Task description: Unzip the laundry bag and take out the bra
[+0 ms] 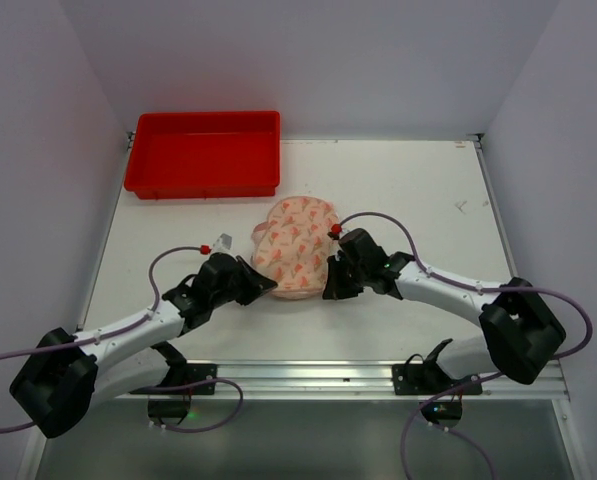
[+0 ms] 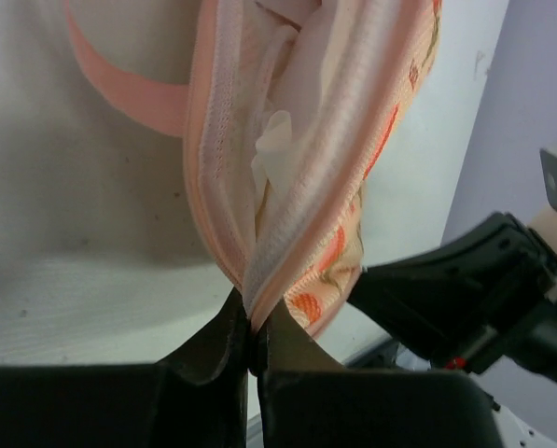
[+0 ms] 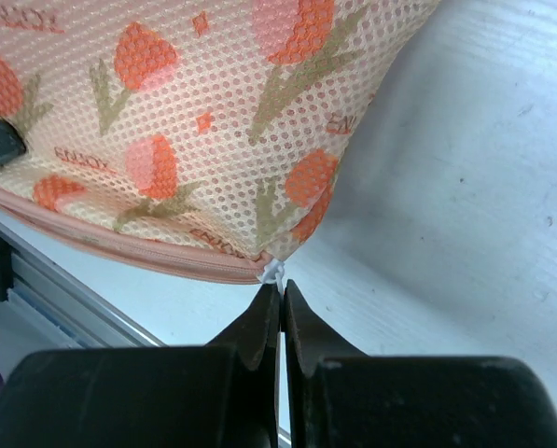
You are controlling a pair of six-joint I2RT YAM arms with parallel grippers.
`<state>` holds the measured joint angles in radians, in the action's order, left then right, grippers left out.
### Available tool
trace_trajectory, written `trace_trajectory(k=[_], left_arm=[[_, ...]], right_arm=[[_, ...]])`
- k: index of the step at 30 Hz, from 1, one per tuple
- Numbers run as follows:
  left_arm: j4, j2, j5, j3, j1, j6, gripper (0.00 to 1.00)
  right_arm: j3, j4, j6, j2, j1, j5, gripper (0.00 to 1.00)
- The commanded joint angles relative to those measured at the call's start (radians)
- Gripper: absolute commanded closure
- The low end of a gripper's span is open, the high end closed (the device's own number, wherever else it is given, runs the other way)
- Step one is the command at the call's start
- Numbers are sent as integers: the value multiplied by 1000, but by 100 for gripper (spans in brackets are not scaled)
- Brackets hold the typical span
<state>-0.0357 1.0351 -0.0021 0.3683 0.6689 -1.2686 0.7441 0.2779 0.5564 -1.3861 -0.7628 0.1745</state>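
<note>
Mid-counter, the laundry bag (image 1: 296,245) looks still zipped, and a tulip print (image 3: 166,168) shows on its mesh. The left pincer (image 2: 250,322) pinches the bag's corner. The right pincer (image 3: 280,289) nips the white zip pull (image 3: 273,272). Unzipping seems barely begun, and removal remains.

A red plastic tray (image 1: 203,153) is set at the far left corner of the white desk (image 1: 418,190), with its long side laid along the far edge. A few small dark marks (image 1: 461,206) are seen on the desk towards the far right corner. A metal rail (image 1: 308,372) is fixed along the near edge. The desk is enclosed by pale walls (image 1: 308,60) at its far, left and right edges.
</note>
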Motion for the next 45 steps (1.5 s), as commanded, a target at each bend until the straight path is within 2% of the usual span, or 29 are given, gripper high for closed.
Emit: trace_trajectory(k=[1,4,5,6,7,8,9,10,11,12,14,15,18,19,20,22,26,32,38,45], left_arm=[[22,-27,28,-38,0,6,100],[-3,-26,45,-57,23,0,100],[-12,-21,53,-54,32,5,95],[-23,-15,59,-51,49,18,86],[-21,-14,69,-45,58,26,65],[-18,-17,76,-36,64,34,52],[5,-32,82,-32,69,50,35],[29,-46,79,-26,69,58,11],[83,-76,67,-5,69,66,3],[170,-90,53,9,69,95,0],[270,-119,-2,72,69,126,0],[361,-142,-42,96,67,167,0],[462,-158,-176,193,61,250,0],[462,-149,-208,214,52,282,2],[441,-117,-207,259,20,346,3],[395,-61,-141,302,-24,417,5],[291,174,-3,437,-153,576,11],[247,429,85,612,-195,661,26],[231,509,155,630,-204,663,45],[220,533,195,592,-204,649,49]], right_arm=[[-51,83,10,44,57,-84,100],[-39,86,-4,44,57,-79,100],[-35,86,-7,45,56,-73,100],[-31,89,-12,47,57,-75,100],[-19,98,-15,61,56,-75,100],[-9,119,-19,71,56,-76,100],[0,136,-26,87,56,-96,86],[15,151,-29,123,56,-102,75],[23,183,-35,145,56,-110,55],[34,202,-45,165,56,-125,46],[72,256,-58,225,56,-144,27],[87,270,-68,243,56,-150,22],[133,303,-73,312,56,-173,11],[146,303,-75,329,56,-212,8],[147,294,-73,360,56,-230,2],[143,274,-70,390,56,-268,1],[110,221,-53,469,56,-303,1],[29,165,-20,590,57,-313,1],[-8,165,-27,650,56,-348,1],[-18,164,-16,656,56,-363,1]])
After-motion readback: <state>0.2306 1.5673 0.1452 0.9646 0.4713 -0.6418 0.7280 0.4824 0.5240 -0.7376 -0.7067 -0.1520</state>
